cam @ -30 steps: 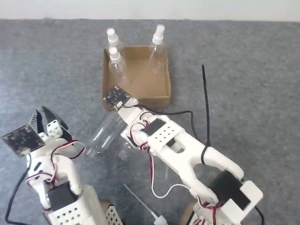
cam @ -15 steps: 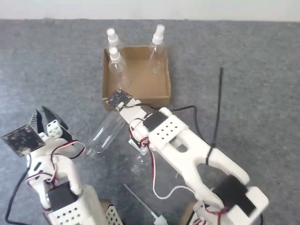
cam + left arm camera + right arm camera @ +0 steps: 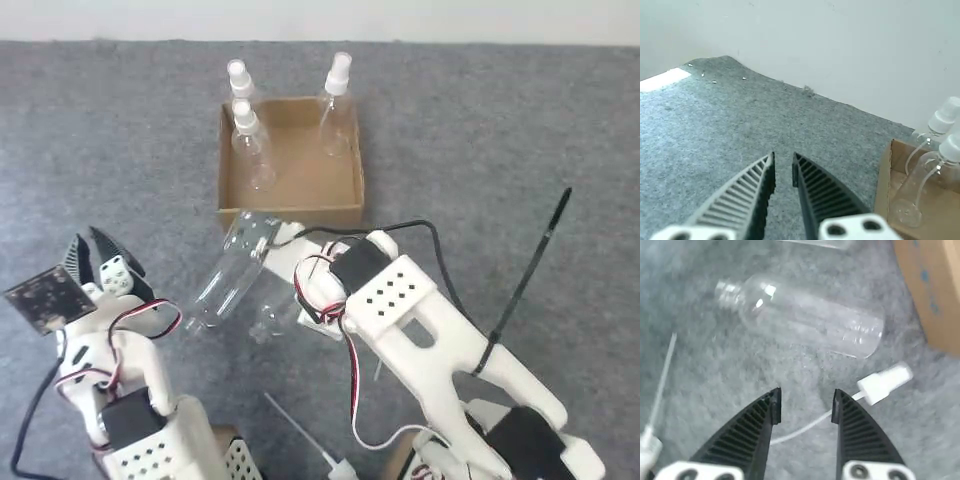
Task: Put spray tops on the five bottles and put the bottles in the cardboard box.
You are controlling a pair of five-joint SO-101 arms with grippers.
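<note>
Right arm (image 3: 400, 300) shifted, half hiding one bottle (image 3: 266, 323).

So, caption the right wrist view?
Open right tool by a loose spray top and an uncapped bottle lying on carpet.

Clear bottle (image 3: 266, 322) half under my right arm (image 3: 400, 300), spray top (image 3: 338, 467) cut by the high view's edge, cardboard box (image 3: 935, 285) clipped in my right wrist view

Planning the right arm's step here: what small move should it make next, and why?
Probably shift the right gripper over the loose spray top and lower onto it. Its jaws stand open and empty, the top lies on the carpet beside one finger, and the bottle lying nearby has no top.
</note>
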